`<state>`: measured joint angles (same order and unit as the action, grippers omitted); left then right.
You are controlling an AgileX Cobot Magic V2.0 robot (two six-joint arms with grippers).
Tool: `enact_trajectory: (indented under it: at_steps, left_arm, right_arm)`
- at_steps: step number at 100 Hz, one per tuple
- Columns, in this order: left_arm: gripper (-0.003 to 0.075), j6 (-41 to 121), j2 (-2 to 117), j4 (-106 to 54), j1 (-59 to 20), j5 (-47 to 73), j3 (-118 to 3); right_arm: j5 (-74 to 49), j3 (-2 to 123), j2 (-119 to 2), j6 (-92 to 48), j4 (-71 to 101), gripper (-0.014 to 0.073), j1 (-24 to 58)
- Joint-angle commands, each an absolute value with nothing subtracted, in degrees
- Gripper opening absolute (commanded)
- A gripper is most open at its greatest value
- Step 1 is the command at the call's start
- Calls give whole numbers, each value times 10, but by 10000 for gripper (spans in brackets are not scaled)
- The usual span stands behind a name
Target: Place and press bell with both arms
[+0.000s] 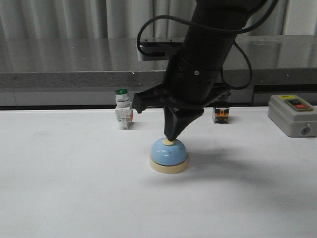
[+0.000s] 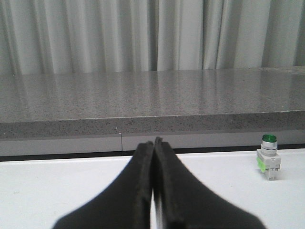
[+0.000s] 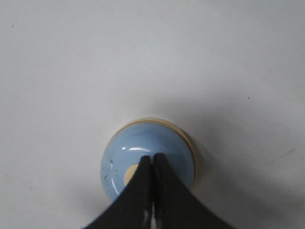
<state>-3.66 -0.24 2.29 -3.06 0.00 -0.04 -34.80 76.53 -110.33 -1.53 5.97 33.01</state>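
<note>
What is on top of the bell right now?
The right claw, shut, points straight down with its tip at the cream knob on the blue bell. The tip covers much of the knob, so contact cannot be confirmed.

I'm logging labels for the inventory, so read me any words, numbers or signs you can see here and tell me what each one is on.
No text can be read in any view.
Grey box: a yellow patch by its red and black buttons, too small and blurred to read.
Green-capped switch: a green tag on its side, nothing legible.
Small black and orange part: too blurred to tell.
Bell: no markings.
</note>
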Motion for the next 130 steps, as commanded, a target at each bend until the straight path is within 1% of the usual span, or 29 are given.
enact_trajectory:
  at_steps: [1,37,72,92,130]
  left_arm:
    - [-20,-40,-20,18,-29,-43,24]
    - [-20,-40,-20,18,-29,-43,24]
    - [-20,-40,-20,18,-29,-43,24]
    - [-20,-40,-20,18,-29,-43,24]
    - [-20,-40,-20,18,-29,-43,24]
  right_arm:
    - [-349,778,-1078,-19,63,-69,331]
    - [-354,778,-990,-19,54,-69,320]
    - [-368,764,-859,-19,26,-69,256]
    - [-352,681,-766,-19,8,-69,192]
    - [-275,484,-538,-19,8,-69,55]
